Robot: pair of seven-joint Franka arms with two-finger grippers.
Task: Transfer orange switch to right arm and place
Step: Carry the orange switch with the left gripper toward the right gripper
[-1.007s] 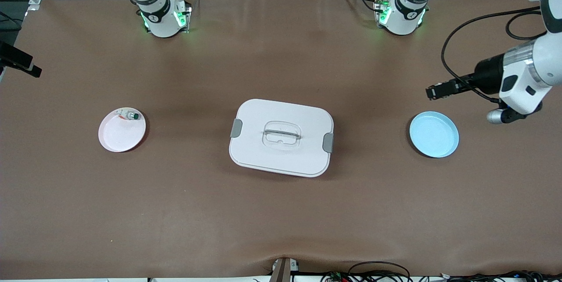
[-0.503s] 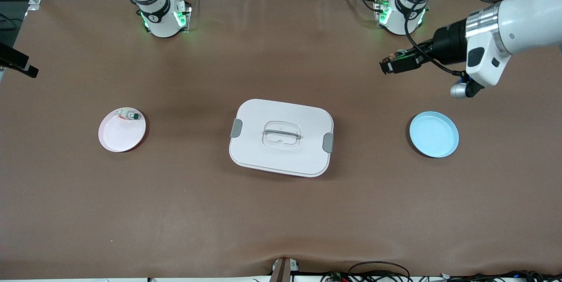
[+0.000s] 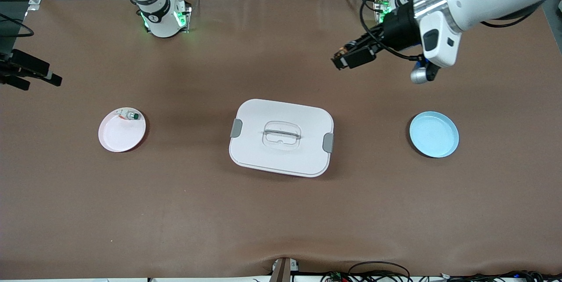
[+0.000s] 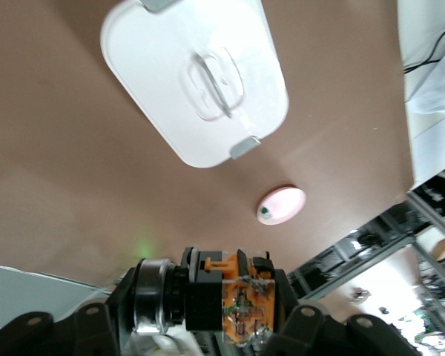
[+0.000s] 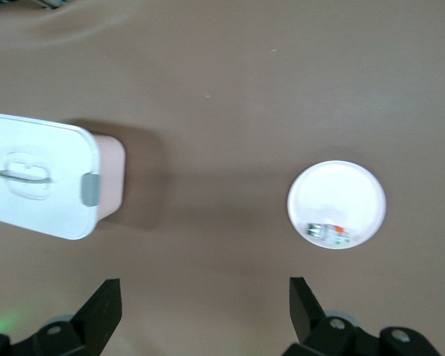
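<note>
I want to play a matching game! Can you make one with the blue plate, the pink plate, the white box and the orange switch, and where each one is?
Things:
1. blue plate
2. pink plate
3. white box
4. orange switch

Places:
A. middle of the table
B. held in the left gripper
C. toward the left arm's end of the table
D. toward the right arm's end of the table

Pairs: 1-C, 2-D, 3-A, 4-B
</note>
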